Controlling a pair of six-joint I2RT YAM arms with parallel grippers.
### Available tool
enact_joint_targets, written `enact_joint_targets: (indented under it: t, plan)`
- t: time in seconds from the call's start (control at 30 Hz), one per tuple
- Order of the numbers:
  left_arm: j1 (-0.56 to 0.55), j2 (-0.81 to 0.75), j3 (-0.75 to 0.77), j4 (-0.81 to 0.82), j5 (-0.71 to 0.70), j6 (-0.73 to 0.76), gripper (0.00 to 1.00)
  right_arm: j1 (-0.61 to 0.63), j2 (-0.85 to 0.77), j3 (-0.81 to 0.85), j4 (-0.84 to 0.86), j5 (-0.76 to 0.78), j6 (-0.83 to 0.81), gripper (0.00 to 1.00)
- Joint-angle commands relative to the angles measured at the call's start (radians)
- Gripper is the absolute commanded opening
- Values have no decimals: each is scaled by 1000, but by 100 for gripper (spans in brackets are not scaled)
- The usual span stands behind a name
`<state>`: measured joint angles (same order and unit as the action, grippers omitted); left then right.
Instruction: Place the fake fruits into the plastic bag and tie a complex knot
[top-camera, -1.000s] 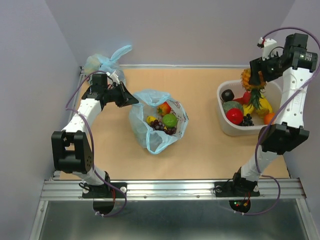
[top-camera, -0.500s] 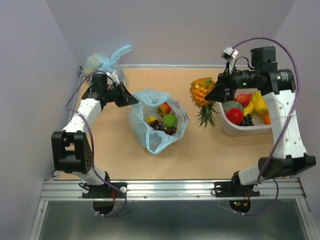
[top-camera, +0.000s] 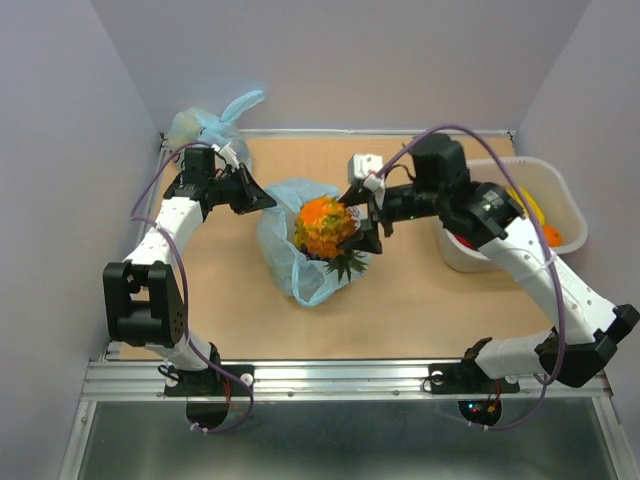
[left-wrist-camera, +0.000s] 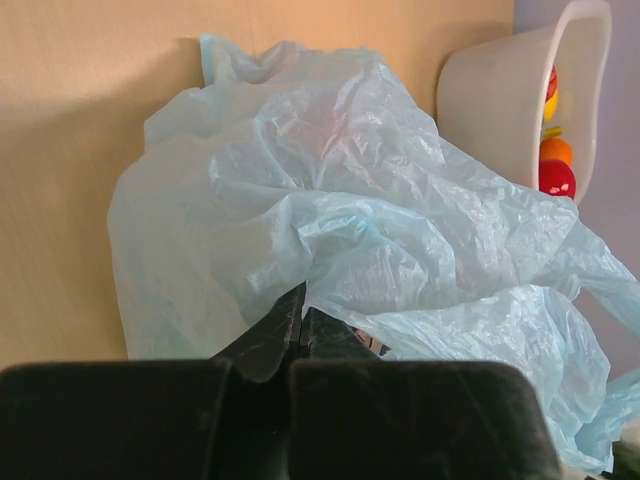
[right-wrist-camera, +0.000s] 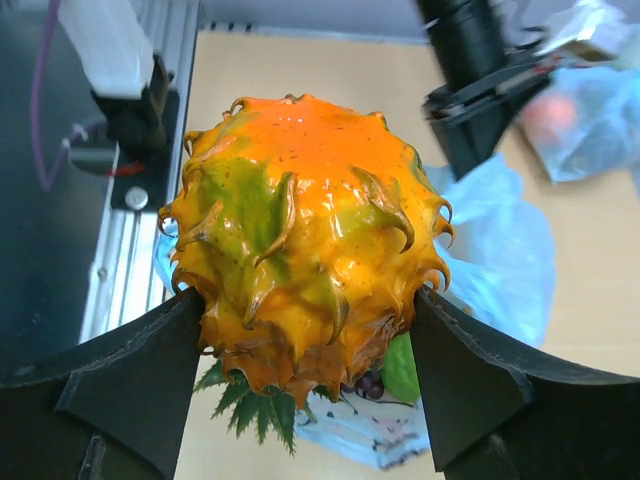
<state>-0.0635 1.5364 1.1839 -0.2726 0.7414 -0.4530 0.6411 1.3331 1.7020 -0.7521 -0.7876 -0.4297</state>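
Your right gripper (top-camera: 347, 221) has the pineapple (top-camera: 322, 226) over the bag.
Its fingers (right-wrist-camera: 135, 375) are spread wide and clamp the orange-green pineapple on both sides, leaves hanging down, right above the mouth of the light-blue plastic bag (top-camera: 308, 285). At the bag's 10 o'clock, your left gripper (top-camera: 263, 200) is pinched closed on the rim film. At its 3 o'clock sits the white tub (top-camera: 468, 262) with more fruits (top-camera: 545, 236).

counter (top-camera: 420, 310): tan, matte | white plastic tub (top-camera: 572, 200): right side, toward the far edge, top open | small light-blue bag (top-camera: 205, 125): far-left corner, pale lump showing through, loose ends sticking up | metal rail (top-camera: 340, 378): along near edge | walls: pale lilac
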Motion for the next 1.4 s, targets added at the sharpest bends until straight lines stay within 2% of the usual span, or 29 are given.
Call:
enact_joint_targets:
  t: [0.0, 0.13, 0.23, 0.37, 0.57, 0.73, 0.9, 1.03, 1.17, 1.37]
  plan:
    - [4, -24, -12, 26, 3, 11, 0, 121, -58, -187, 244, 174, -213, 29]
    - [4, -32, -12, 27, 6, 8, 0, 172, -38, -264, 313, 269, -407, 25]
    - [4, -41, -13, 27, 6, 10, 0, 173, 3, -251, 353, 341, -446, 24]
    - [4, -56, -24, 27, 6, 11, 0, 172, 26, -219, 381, 399, -445, 22]
    - [4, -68, -36, 24, 6, 17, 0, 172, 35, -156, 389, 387, -388, 23]
    - [4, -62, -29, 13, 9, 22, 0, 172, 58, -199, 427, 410, -442, 23]
    - [4, -68, -26, 4, 4, 33, 0, 172, 87, -165, 447, 395, -432, 23]
    - [5, -70, -27, 4, 16, 30, 0, 173, 60, -274, 453, 344, -506, 24]
    - [8, -71, -20, 3, 47, 27, 0, 172, 52, -441, 461, 364, -584, 24]
    - [11, -81, -26, 6, 59, 31, 0, 172, 69, -519, 459, 401, -632, 30]
